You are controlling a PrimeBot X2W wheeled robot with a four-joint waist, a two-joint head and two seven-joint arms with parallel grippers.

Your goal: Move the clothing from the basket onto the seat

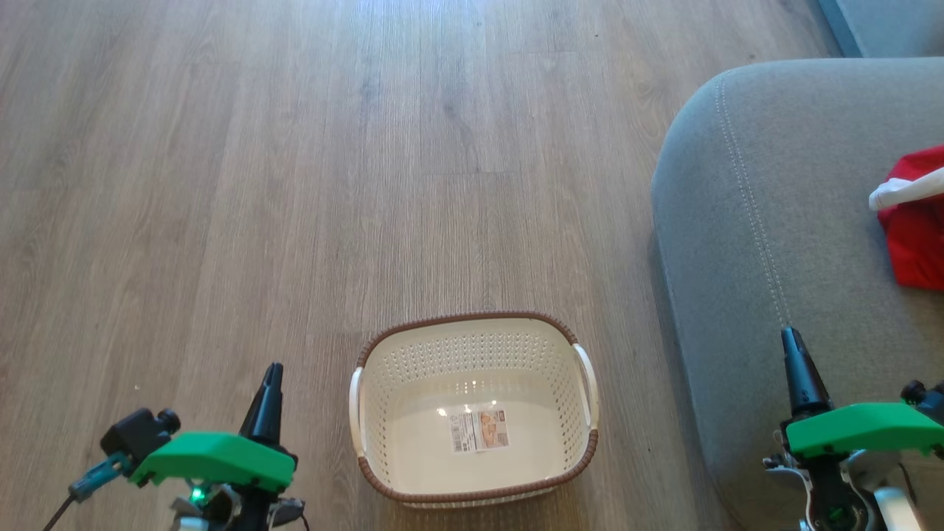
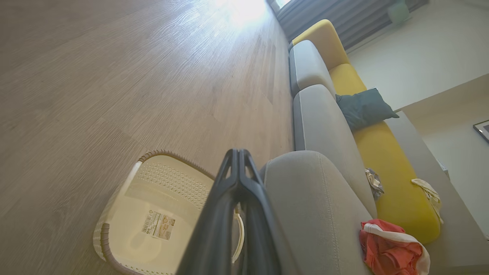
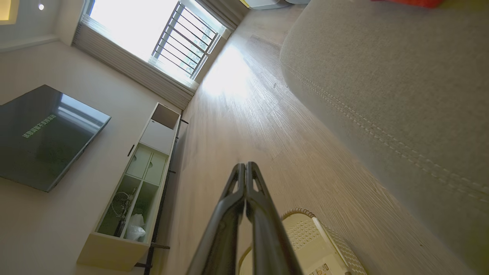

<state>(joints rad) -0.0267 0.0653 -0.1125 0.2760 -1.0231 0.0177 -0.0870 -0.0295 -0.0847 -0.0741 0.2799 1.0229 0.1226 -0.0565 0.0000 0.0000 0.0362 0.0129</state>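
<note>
The clothing (image 1: 917, 240) lies on the seat (image 1: 745, 243), beyond the right hand (image 1: 792, 341) and to its right, well apart from it. The basket (image 1: 472, 346) stands on the floor (image 1: 295, 184) between the right hand and the left hand (image 1: 273, 371). Both hands are pinched closed, holding nothing.
</note>
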